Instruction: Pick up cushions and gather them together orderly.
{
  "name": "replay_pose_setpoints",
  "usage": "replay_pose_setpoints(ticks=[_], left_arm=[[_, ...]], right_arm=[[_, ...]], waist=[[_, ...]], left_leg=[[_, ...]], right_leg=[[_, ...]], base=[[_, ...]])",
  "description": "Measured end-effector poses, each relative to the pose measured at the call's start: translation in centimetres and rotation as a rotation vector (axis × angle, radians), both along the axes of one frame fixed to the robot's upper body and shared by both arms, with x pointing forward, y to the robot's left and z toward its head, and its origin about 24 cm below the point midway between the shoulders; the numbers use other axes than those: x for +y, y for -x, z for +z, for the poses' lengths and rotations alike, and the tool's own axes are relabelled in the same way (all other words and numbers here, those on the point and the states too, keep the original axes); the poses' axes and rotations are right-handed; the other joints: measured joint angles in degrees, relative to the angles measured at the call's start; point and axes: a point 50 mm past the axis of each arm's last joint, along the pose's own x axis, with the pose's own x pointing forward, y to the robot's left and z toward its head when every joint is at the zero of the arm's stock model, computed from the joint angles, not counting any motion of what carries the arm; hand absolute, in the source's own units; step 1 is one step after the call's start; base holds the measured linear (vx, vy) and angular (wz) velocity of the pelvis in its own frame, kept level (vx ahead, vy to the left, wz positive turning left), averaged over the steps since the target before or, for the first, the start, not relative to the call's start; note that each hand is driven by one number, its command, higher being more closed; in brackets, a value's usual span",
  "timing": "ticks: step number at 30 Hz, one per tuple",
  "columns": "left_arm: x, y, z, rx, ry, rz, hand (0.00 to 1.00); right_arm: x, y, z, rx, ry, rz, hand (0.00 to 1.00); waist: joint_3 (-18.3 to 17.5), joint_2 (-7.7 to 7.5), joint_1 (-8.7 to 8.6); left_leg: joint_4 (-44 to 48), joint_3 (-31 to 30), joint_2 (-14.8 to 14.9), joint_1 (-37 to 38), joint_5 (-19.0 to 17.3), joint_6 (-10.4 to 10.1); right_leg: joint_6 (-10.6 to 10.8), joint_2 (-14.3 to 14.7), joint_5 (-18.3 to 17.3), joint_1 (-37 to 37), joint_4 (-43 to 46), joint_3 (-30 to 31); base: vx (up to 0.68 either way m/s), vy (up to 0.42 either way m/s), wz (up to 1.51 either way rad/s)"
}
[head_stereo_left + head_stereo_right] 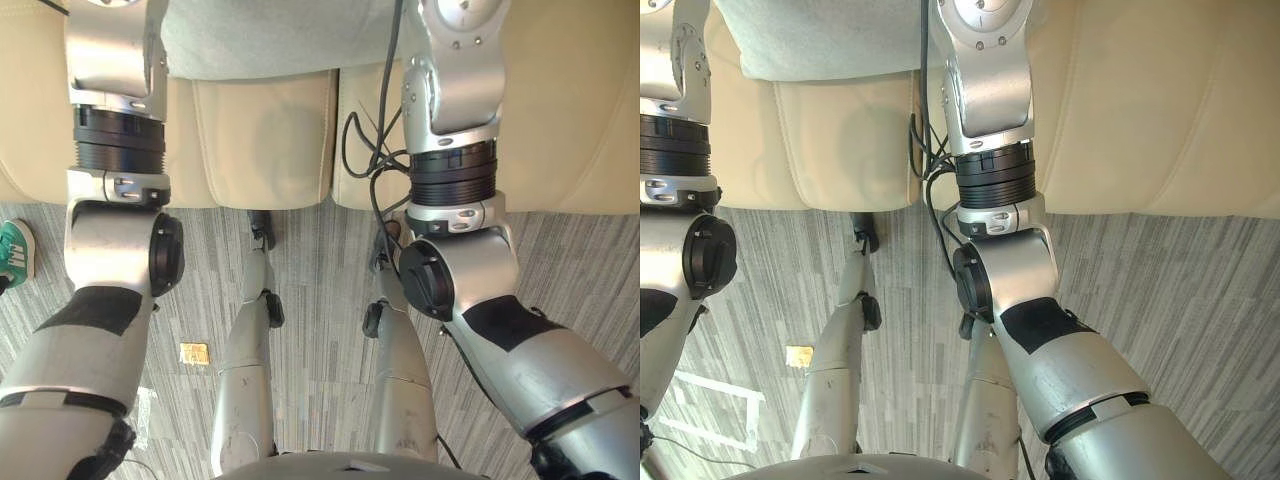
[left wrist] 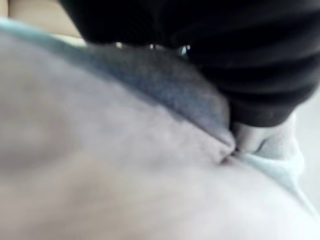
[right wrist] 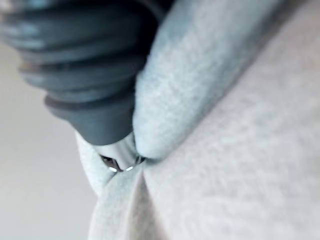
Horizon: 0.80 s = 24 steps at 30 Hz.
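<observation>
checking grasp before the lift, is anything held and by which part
The left hand and right hand press into the cushion at opposite sides; whether they grip it cannot be told.

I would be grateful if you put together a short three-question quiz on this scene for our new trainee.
1. True or false: the grey cushion lies on the striped carpet.
2. What presses against the left hand and the right hand in their wrist views? A grey fabric; B a wooden board; C a plastic bag.
3. What colour is the shoe on the carpet at the robot's left?
Key: 1 false, it is up over the beige sofa, between the arms; 2 A; 3 green.
</observation>
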Motion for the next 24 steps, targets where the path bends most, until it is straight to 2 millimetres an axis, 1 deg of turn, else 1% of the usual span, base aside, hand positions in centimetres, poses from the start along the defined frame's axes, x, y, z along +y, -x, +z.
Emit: replay_pose_setpoints(ticks=[2, 4, 9, 11, 12, 14, 15, 16, 17, 18, 20, 21, 22, 23, 24], left_arm=[[0.1, 0.3, 0.2, -0.014, 0.006, 0.004, 0.0], [0.4, 0.3, 0.2, -0.01, 0.014, 0.006, 0.0], [1.0, 0.3, 0.3, 0.003, 0.002, 0.029, 0.0], [1.6, 0.2, 0.1, 0.013, -0.003, 0.048, 0.0], [2.1, 0.1, -0.3, 0.028, -0.007, 0.069, 0.0], [3.3, 0.1, -0.2, 0.044, -0.008, 0.114, 0.0], [4.9, 0.2, 0.0, 0.061, -0.012, 0.136, 0.0], [6.1, 0.3, 0.1, 0.073, -0.023, 0.164, 0.0], [6.7, 0.4, 0.2, 0.078, -0.024, 0.176, 0.0], [8.3, 0.8, 0.1, 0.082, -0.006, 0.186, 0.0], [9.7, 0.9, -0.6, 0.087, 0.02, 0.194, 0.0], [10.9, 0.9, -1.9, 0.104, 0.042, 0.203, 0.0], [11.3, 0.8, -2.5, 0.114, 0.052, 0.206, 0.0], [12.4, 1.0, -4.3, 0.128, 0.085, 0.211, 0.0], [13.9, 1.4, -6.8, 0.143, 0.127, 0.217, 0.0]], right_arm=[[-0.2, 0.5, 0.2, -0.024, -0.01, -0.019, 0.0], [-0.4, 0.6, 0.2, -0.029, -0.013, -0.037, 0.0], [-1.6, -0.7, -1.3, 0.044, -0.005, -0.087, 0.0], [-2.2, -1.0, -1.8, 0.06, 0.0, -0.111, 0.0], [-2.7, -1.0, -1.8, 0.063, 0.009, -0.133, 0.0], [-3.9, -0.9, -1.4, 0.063, 0.014, -0.174, 0.0], [-5.2, -1.0, -1.3, 0.064, -0.012, -0.166, 0.0], [-6.0, -1.0, -1.1, 0.064, -0.021, -0.158, 0.0], [-6.4, -1.0, -1.1, 0.064, -0.021, -0.165, 0.0], [-7.4, -0.9, -1.0, 0.065, -0.008, -0.192, 0.0], [-8.3, -0.9, -1.2, 0.074, 0.012, -0.217, 0.0], [-9.0, -1.1, -1.6, 0.087, 0.036, -0.236, 0.0], [-9.2, -1.2, -1.9, 0.094, 0.043, -0.245, 0.0], [-9.7, -1.4, -2.8, 0.113, 0.061, -0.251, 0.0], [-10.2, -1.4, -4.3, 0.14, 0.094, -0.258, 0.0]], waist=[[0.0, -0.01, -0.16], [0.0, -0.01, -0.41], [0.0, -0.02, -1.1], [0.0, -0.02, -1.57], [0.0, -0.03, -1.64], [0.0, -0.03, -1.76], [0.0, -0.03, -2.04], [0.0, -0.07, -2.16], [0.0, -0.07, -2.24], [0.0, -0.09, -2.32], [-0.1, -0.13, -2.35], [-0.1, -0.16, -2.46], [-0.1, -0.16, -2.47], [-0.1, -0.22, -2.74], [-0.1, -0.26, -2.85]], left_leg=[[0.0, 0.0, 0.0, -1.1, 0.1, 0.1], [0.0, -0.1, 0.0, -1.5, 0.2, 0.2], [0.0, 0.0, -0.2, -0.9, 0.2, 0.3], [0.0, 0.0, -0.2, -0.8, 0.2, 0.3], [0.0, 0.1, -0.2, -0.7, 0.2, 0.3], [0.0, 0.2, -0.2, -0.5, 0.2, 0.3], [0.0, 0.2, -0.1, 0.0, 0.3, 0.4], [0.0, 0.2, 0.0, 0.4, 0.4, 0.5], [0.0, 0.2, 0.0, 0.6, 0.4, 0.5], [0.0, 0.2, 0.2, 1.5, 0.4, 0.5], [0.0, 0.2, 0.6, 2.6, 0.4, 0.5], [0.0, 0.2, 0.7, 3.7, 0.4, 0.5], [0.0, 0.2, 0.7, 4.0, 0.4, 0.5], [0.0, 0.2, 0.8, 4.9, 0.4, 0.5], [0.0, 0.2, 1.1, 6.1, -1.8, 1.8]], right_leg=[[0.0, 0.0, -0.2, -1.0, 0.5, -0.3], [0.0, -0.2, -0.2, -1.4, 0.9, -0.5], [-0.1, -0.6, -1.2, -1.4, 3.1, -0.8], [-0.1, -0.7, -1.2, -1.7, 3.7, -0.6], [-0.1, -0.7, -1.2, -1.9, 4.1, -0.3], [-0.1, -0.7, -1.1, -2.0, 4.4, -0.1], [-0.1, -0.6, -1.1, -1.9, 4.9, 0.1], [-0.1, -0.5, -1.1, -1.7, 5.2, 0.1], [-0.1, -0.5, -1.1, -1.5, 5.2, 0.1], [-0.1, -0.1, -1.1, -0.9, 5.4, 0.1], [-0.2, 0.1, -1.1, 0.1, 5.5, 0.1], [-0.3, 0.3, -1.1, 1.0, 5.5, 0.1], [-0.3, 0.3, -1.2, 1.4, 5.5, 0.1], [-0.5, 0.4, -1.2, 2.1, 5.6, 0.1], [-0.5, 0.8, -1.6, 3.0, 5.9, 0.2]], base=[[0.01, 0.016, 0.09], [0.02, 0.013, 0.07], [0.02, -0.018, 0.06], [0.0, -0.046, -0.02], [-0.01, -0.052, -0.04], [-0.01, -0.054, -0.05], [-0.01, -0.07, -0.05], [-0.01, -0.072, -0.05], [-0.02, -0.097, -0.08], [-0.02, -0.086, -0.08], [-0.02, -0.104, -0.08], [-0.02, -0.102, -0.05], [-0.02, -0.109, -0.04], [-0.01, -0.12, -0.07], [-0.01, -0.125, -0.11]])
